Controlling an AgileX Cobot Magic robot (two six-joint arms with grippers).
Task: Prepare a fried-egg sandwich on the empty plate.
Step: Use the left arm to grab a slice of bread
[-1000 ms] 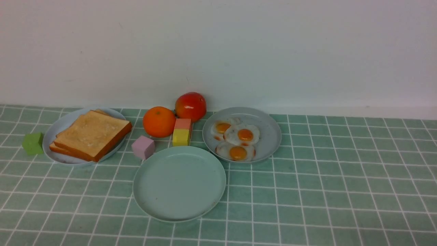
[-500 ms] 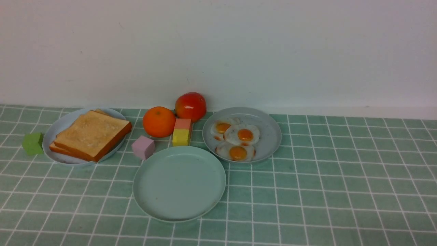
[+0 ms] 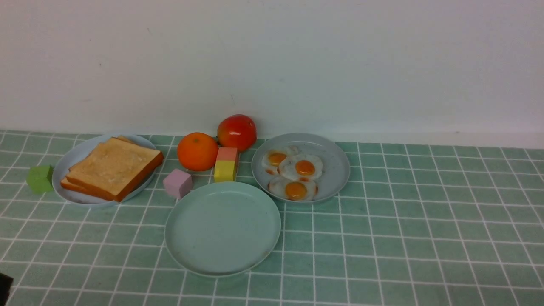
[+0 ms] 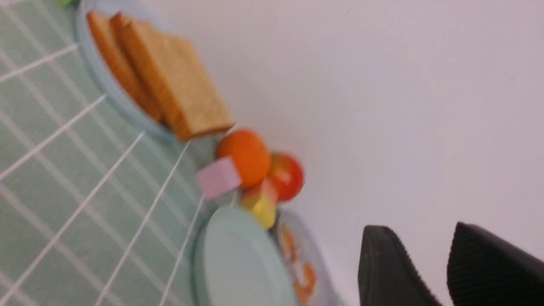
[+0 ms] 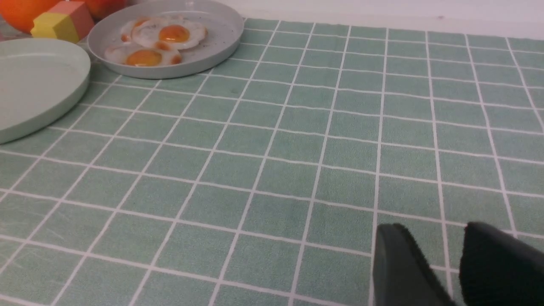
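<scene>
The empty plate, mint green, lies at the table's front middle. Two stacked toast slices rest on a blue-grey plate at the left. Three fried eggs lie on another blue-grey plate at the right. My left gripper is open and holds nothing, off to the left of the toast and the empty plate; its view is blurred. My right gripper is open over bare cloth, well to the right of the eggs and the empty plate.
An orange, a red fruit, a yellow-and-pink block and a pink cube crowd between the plates. A green cube sits left of the toast plate. A white wall closes the back.
A dark piece of my left arm has come into the bottom left corner of the front view. Plates and food have not moved.
</scene>
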